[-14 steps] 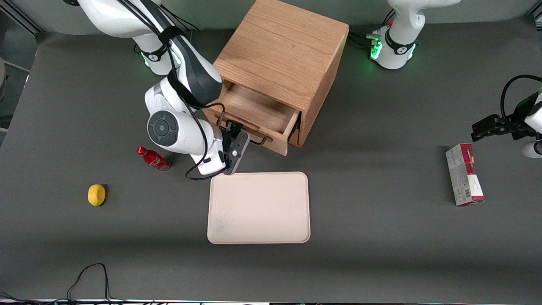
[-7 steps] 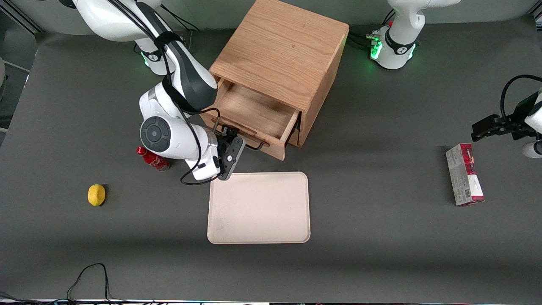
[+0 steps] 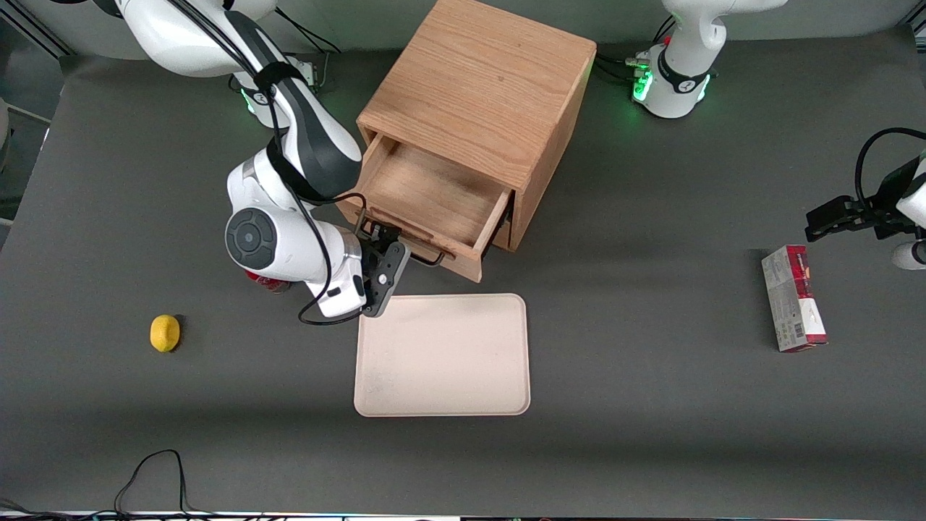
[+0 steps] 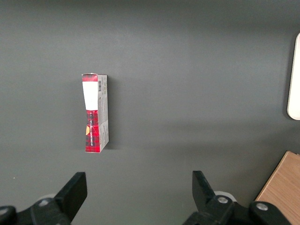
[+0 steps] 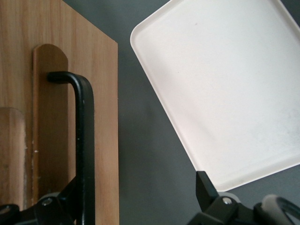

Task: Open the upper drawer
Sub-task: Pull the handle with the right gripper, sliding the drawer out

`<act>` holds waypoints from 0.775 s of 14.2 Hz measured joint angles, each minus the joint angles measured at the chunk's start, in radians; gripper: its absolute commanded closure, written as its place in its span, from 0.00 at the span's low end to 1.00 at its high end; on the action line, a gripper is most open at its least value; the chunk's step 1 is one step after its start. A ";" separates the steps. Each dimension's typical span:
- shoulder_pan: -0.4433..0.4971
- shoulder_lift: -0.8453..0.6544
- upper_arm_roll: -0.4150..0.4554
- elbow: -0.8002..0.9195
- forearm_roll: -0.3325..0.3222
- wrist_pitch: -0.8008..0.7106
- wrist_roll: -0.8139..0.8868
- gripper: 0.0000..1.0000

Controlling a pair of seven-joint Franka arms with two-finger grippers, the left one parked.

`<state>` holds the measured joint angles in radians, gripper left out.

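My gripper (image 3: 377, 242) hangs at the handle (image 5: 85, 140) of the upper drawer (image 3: 427, 199), fingers spread wide, gripping nothing. The drawer stands pulled well out of the cabinet (image 3: 481, 94) toward the tray (image 3: 442, 354). The bar's long axis runs across my fingers.

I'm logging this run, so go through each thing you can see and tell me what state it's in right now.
upper drawer: pulled well out, its tray empty.
black bar handle: on the drawer front, one jaw against it.
gripper: at the handle, jaws open.
cabinet: upright.
beige tray: flat, empty.
lemon: resting on the table.
red bottle: mostly hidden by the arm.
red carton: lying flat.
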<state>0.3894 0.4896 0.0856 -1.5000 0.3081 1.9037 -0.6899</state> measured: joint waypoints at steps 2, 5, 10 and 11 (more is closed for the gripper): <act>-0.008 0.009 0.000 0.015 0.000 0.000 -0.004 0.00; -0.019 0.023 0.000 0.037 -0.006 0.000 -0.012 0.00; -0.023 0.036 0.000 0.055 -0.020 0.000 -0.013 0.00; -0.027 0.037 0.000 0.056 -0.020 0.000 -0.013 0.00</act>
<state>0.3623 0.5271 0.0854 -1.4436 0.2885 1.9036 -0.7032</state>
